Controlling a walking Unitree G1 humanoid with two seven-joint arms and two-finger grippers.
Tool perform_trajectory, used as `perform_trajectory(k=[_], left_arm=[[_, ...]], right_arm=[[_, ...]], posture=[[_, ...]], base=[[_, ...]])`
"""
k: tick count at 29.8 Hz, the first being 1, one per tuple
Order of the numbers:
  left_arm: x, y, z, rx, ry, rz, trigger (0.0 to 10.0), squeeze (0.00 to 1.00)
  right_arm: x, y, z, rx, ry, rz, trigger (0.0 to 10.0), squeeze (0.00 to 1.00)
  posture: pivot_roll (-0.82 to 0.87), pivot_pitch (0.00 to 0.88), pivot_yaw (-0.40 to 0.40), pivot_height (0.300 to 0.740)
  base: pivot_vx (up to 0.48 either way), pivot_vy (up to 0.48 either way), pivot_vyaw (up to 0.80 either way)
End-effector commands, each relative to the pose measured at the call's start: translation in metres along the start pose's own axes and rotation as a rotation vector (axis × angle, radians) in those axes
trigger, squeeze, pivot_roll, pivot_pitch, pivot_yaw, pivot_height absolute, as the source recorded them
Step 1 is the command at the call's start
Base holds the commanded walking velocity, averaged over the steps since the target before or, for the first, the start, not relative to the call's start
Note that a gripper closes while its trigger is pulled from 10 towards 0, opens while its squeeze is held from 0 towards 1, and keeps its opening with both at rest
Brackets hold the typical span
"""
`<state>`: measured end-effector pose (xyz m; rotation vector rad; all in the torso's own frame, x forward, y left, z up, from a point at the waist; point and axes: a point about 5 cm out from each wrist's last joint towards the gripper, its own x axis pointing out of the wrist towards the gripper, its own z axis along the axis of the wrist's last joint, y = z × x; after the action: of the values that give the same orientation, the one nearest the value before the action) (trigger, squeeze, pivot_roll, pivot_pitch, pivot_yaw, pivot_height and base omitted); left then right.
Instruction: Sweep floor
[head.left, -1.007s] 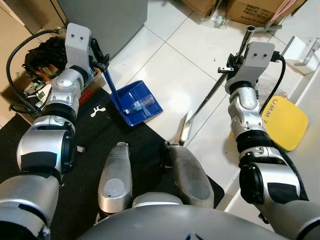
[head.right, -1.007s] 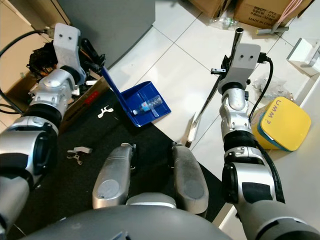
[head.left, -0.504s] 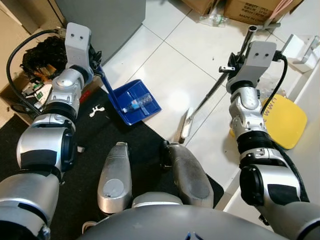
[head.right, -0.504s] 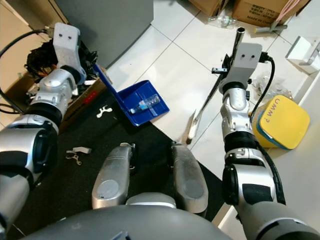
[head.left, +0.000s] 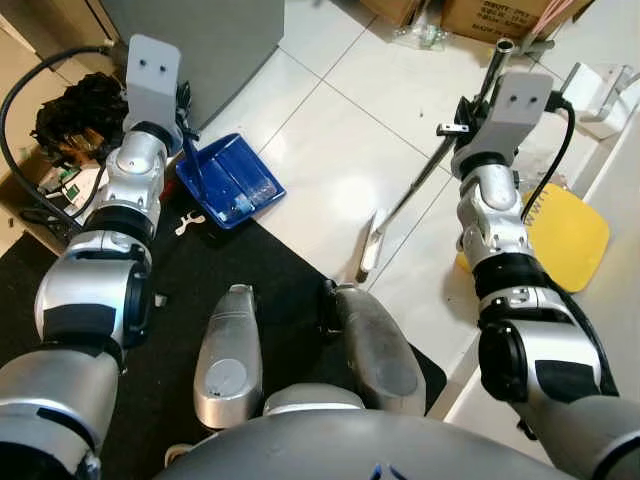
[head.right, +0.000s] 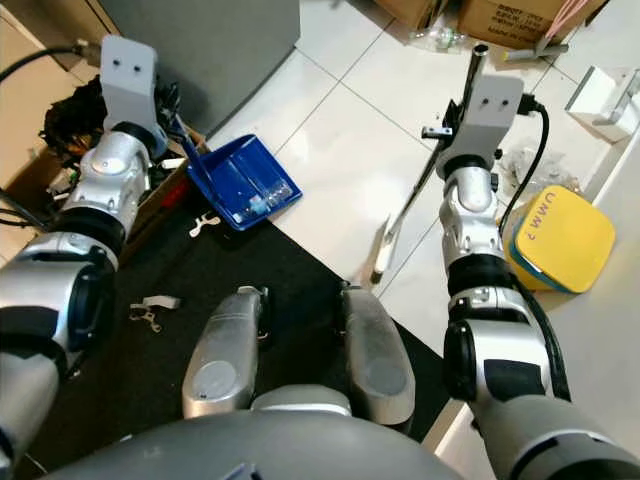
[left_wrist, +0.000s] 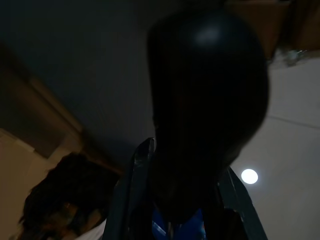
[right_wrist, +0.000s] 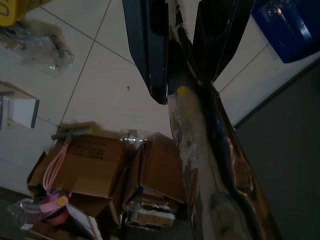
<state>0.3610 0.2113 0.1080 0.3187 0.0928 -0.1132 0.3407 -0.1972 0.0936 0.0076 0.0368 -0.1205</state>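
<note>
My left gripper (head.left: 184, 112) is shut on the upright handle of a blue dustpan (head.left: 228, 178), which sits at the edge of the black mat (head.left: 90, 400) by the grey cabinet. A small clear bottle (head.right: 262, 200) lies inside the pan. In the left wrist view, dark fingers (left_wrist: 131, 200) clamp the handle's rounded end. My right gripper (head.left: 466, 126) is shut on the metal broom pole (right_wrist: 192, 130), with the broom head (head.left: 368, 246) resting on the white tiles ahead of my feet.
A yellow container (head.left: 566, 240) lies on the floor at right beside a low white ledge. Cardboard boxes (head.left: 488, 14) and a plastic wrapper stand at the back. A box of cables (head.left: 70, 120) sits at far left. Small white hooks (head.left: 187, 223) lie on the mat.
My left arm has swung the dustpan left, closer to the cabinet and box, with the bottle still inside. The broom and right arm have barely moved.
</note>
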Motion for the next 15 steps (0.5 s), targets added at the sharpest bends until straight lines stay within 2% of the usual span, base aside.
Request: perform_trajectory(k=[1,10,11,12,15], left_arm=[[0.001,-0.001,0.021,0.001,-0.135,-0.049,10.0,0.00],[-0.006,0.008,0.040,-0.095,-0.251,-0.049,10.0,0.00],[-0.010,0.003,0.051,-0.155,-0.306,-0.087,10.0,0.00],[-0.011,0.000,0.056,-0.176,-0.330,-0.112,10.0,0.00],[-0.015,-0.007,0.066,-0.196,-0.373,-0.156,10.0,0.00]], right_arm=[[0.003,0.000,0.003,-0.022,-0.013,0.001,10.0,0.00],[0.011,0.004,0.012,-0.022,-0.031,0.012,10.0,0.00],[0.014,0.004,0.016,-0.022,-0.038,0.013,10.0,0.00],[0.015,0.004,0.017,-0.023,-0.040,0.012,10.0,0.00],[0.017,0.004,0.019,-0.024,-0.044,0.010,10.0,0.00]], posture=[[0.16,0.105,-0.037,0.740],[0.19,0.048,-0.047,0.740],[0.20,0.023,-0.051,0.740],[0.20,0.023,-0.051,0.740],[0.20,0.012,-0.054,0.740]], base=[[0.000,0.000,0.00],[0.000,0.000,0.00],[0.000,0.000,0.00],[0.000,0.000,0.00],[0.000,0.000,0.00]])
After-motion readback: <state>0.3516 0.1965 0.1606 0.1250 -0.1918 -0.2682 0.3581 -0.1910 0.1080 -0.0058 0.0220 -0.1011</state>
